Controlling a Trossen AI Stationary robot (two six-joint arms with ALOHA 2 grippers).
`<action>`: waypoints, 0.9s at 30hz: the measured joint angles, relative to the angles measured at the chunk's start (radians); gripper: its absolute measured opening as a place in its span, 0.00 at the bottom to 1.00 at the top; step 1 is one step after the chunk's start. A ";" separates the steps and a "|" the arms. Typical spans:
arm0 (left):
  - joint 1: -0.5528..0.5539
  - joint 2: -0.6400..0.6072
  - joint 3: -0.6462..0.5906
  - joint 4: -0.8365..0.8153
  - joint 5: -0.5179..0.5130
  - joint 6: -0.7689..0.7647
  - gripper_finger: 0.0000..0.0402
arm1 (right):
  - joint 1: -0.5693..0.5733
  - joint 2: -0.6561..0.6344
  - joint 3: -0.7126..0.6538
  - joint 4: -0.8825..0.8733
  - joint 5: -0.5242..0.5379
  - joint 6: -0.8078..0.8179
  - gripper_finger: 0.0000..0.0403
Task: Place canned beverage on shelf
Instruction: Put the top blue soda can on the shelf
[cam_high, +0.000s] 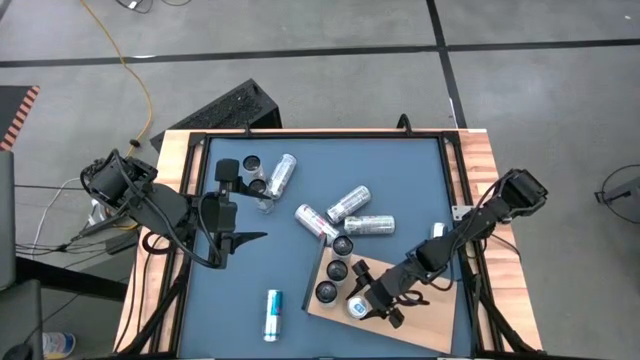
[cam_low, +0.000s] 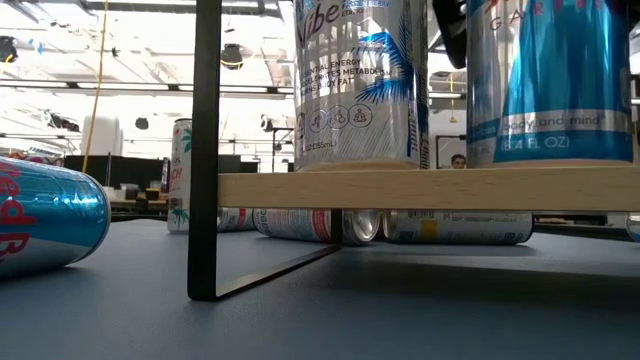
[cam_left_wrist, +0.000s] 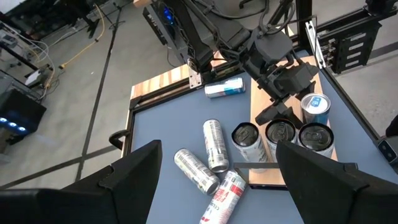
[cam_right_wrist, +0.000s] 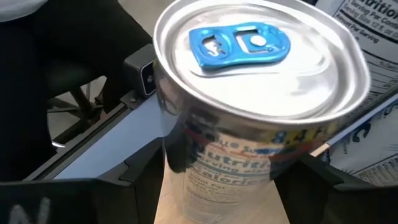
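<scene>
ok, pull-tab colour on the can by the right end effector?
Blue tab on a silver lid; right wrist view shows it best.

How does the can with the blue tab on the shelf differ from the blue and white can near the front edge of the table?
The blue-tab can stands upright on the shelf, between the right end effector's fingers. The blue and white can lies on its side on the tabletop, away from both arms. Both are slim beverage cans.
</scene>
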 joint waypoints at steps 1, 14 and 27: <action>0.000 0.000 0.000 0.000 0.000 0.000 0.75 | 0.004 0.000 0.000 0.000 0.001 0.000 0.66; 0.000 0.000 0.000 0.000 0.001 0.009 0.75 | 0.004 -0.001 0.025 -0.001 0.001 0.000 0.66; 0.000 0.000 0.000 0.000 0.002 0.008 0.75 | 0.022 -0.003 0.106 -0.263 -0.001 0.142 0.66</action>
